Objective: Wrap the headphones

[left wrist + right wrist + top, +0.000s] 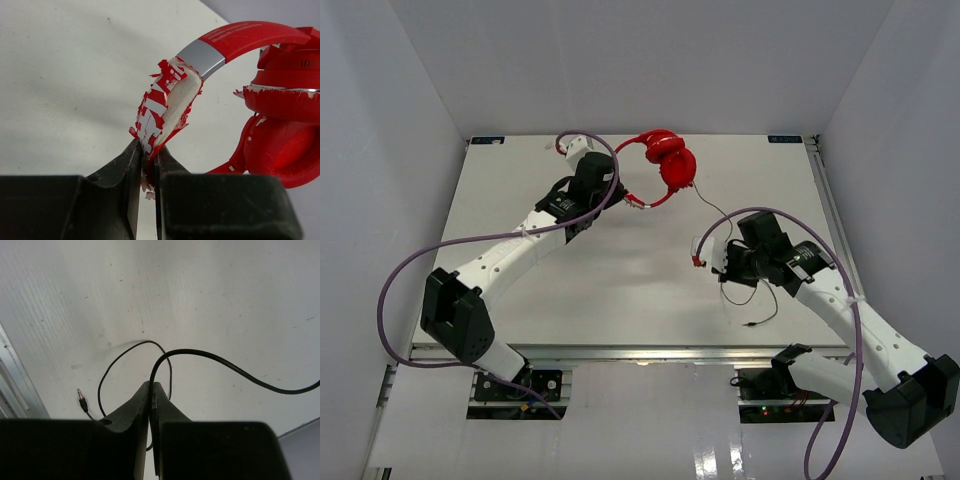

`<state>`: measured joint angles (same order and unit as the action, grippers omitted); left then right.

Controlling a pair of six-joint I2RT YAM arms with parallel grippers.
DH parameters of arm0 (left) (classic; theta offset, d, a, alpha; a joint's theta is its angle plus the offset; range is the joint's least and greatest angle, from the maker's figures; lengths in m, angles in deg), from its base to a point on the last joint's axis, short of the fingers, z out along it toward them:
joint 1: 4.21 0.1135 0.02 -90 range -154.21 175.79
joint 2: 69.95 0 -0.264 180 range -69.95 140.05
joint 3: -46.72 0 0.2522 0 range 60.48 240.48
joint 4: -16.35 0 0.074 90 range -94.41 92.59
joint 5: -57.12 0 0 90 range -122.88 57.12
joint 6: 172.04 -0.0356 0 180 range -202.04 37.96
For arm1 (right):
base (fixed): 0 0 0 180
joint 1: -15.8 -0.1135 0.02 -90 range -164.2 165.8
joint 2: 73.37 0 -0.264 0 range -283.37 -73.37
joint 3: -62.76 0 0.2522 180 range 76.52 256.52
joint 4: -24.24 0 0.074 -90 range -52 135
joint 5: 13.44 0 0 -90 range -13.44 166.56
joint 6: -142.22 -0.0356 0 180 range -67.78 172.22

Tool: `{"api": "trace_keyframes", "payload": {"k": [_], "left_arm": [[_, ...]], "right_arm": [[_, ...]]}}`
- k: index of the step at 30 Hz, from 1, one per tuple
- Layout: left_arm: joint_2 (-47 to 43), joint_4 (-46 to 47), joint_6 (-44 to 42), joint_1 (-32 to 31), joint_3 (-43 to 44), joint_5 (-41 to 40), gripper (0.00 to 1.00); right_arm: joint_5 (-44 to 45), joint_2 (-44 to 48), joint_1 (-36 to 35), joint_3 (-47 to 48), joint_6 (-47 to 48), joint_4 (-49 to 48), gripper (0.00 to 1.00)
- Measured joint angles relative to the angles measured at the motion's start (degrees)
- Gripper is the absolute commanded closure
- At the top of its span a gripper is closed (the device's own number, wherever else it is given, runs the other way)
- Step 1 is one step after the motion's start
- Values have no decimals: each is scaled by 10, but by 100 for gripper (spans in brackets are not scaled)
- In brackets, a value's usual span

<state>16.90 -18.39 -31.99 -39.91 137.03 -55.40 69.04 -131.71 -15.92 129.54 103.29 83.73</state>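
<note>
The red headphones (667, 163) are at the far middle of the table, ear cups folded together. My left gripper (620, 192) is shut on the torn red-and-white padding of the headband (165, 107); the ear cups (285, 125) are to its right. The thin black cable (712, 208) runs from an ear cup down to my right gripper (722, 264), which is shut on it. In the right wrist view the cable (225, 362) arcs out of the closed fingertips, and a loose loop ends in the plug (81, 397) on the table. The plug (748, 323) also shows in the top view.
White walls close the table at the back and both sides. The metal rail of the table's front edge (10, 385) lies near the plug. Purple robot cables (410, 270) loop beside both arms.
</note>
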Motion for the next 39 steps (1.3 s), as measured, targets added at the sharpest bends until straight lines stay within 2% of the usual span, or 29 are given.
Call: {"api": "trace_keyframes", "payload": {"k": [7, 14, 18, 23, 27, 31, 35, 39], "left_arm": [[73, -3, -55, -9, 14, 35, 100], [180, -25, -135, -38, 30, 77, 100], [191, -41, -172, -41, 30, 101, 100], [191, -14, -208, -44, 29, 147, 100], [182, 7, -232, -58, 13, 171, 100], [157, 23, -221, -68, -23, 169, 100], [112, 29, -159, -51, -63, 156, 100], [76, 42, -82, -24, -68, 139, 100]], "right_arm": [[33, -23, -38, 13, 49, 89, 92], [74, -60, -41, 112, 64, 98, 92], [105, -63, -41, 118, 72, 94, 92], [137, -75, -40, 119, 77, 90, 92], [117, -91, -40, 156, 79, 99, 92], [70, -87, -41, 190, 94, 116, 92], [30, -64, -41, 173, 122, 150, 92], [-21, -50, -41, 156, 145, 193, 92]]}}
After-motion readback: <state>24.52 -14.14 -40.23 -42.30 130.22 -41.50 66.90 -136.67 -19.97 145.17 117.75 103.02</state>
